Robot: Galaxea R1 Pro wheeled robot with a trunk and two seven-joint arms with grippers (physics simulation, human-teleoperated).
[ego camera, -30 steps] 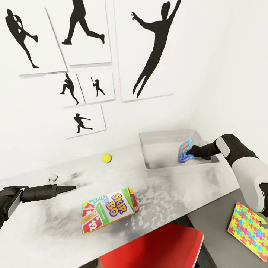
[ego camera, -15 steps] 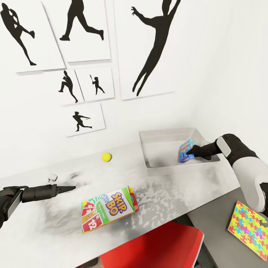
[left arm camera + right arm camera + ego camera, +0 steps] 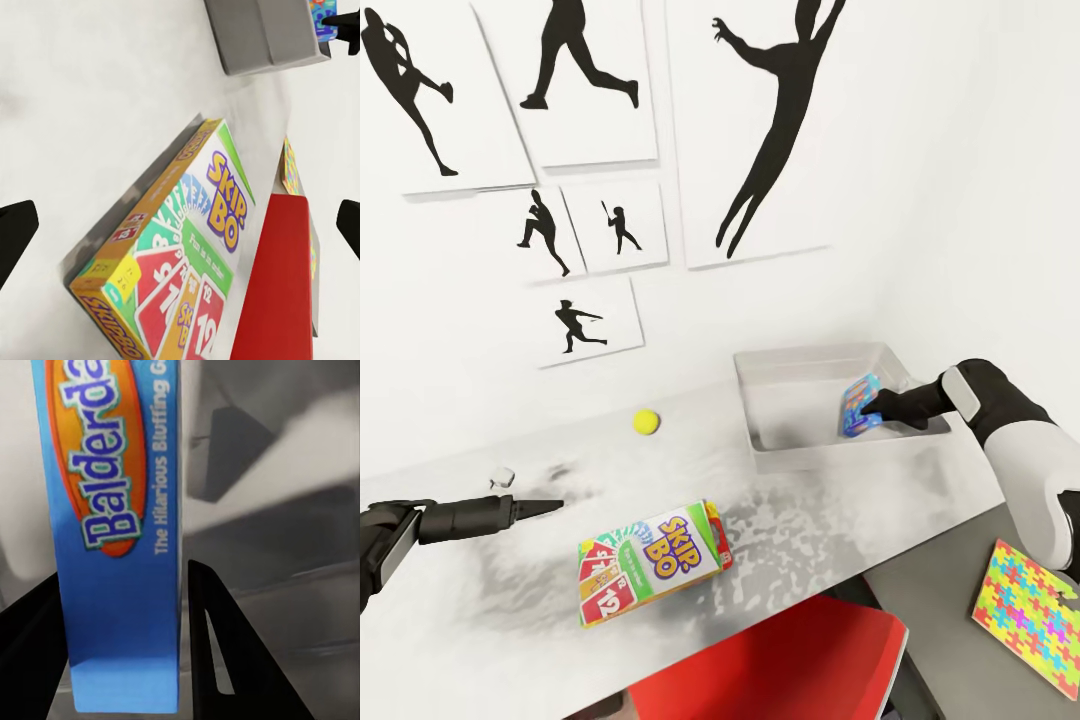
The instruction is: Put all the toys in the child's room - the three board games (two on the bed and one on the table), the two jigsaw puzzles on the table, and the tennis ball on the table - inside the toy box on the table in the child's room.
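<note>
- Jaws of the right gripper (image 3: 872, 408) closed on the blue board game (image 3: 857, 406); right wrist view shows both black fingers (image 3: 217, 652) flanking the box's narrow edge, lettering "Balderda…" legible.
- Left gripper (image 3: 550, 507) spread wide and empty, per the left wrist view: dark fingertips (image 3: 16, 238) at either margin, nothing between. It hovers low over the table (image 3: 510, 600), well apart from the SKIP-BO box (image 3: 653, 570).
- Change over the last second: little. The scene slid slightly up the head view a second back, then nothing further; likely the camera, not the objects. Right arm and blue box held the same spot inside the toy box (image 3: 815, 455) throughout. Left arm stationary too.
- Reading: carry is over, blue box sits at the drop point, release not yet made. A pause before letting go, I judge.
- Orientation of the blue box: on edge, not flat. Long axis runs up and away from the gripper, leaning toward the bin's right wall; printed face turned to the left in the head view. Once freed it should tip down onto the bin floor.
- Outstanding: SKIP-BO box flat near the table's front edge, long axis across the table, title end toward the bin. Tennis ball (image 3: 647, 422) on the table near the wall, left of the bin. One jigsaw puzzle (image 3: 1028, 618) low at the right, off the tabletop; support unclear.
</note>
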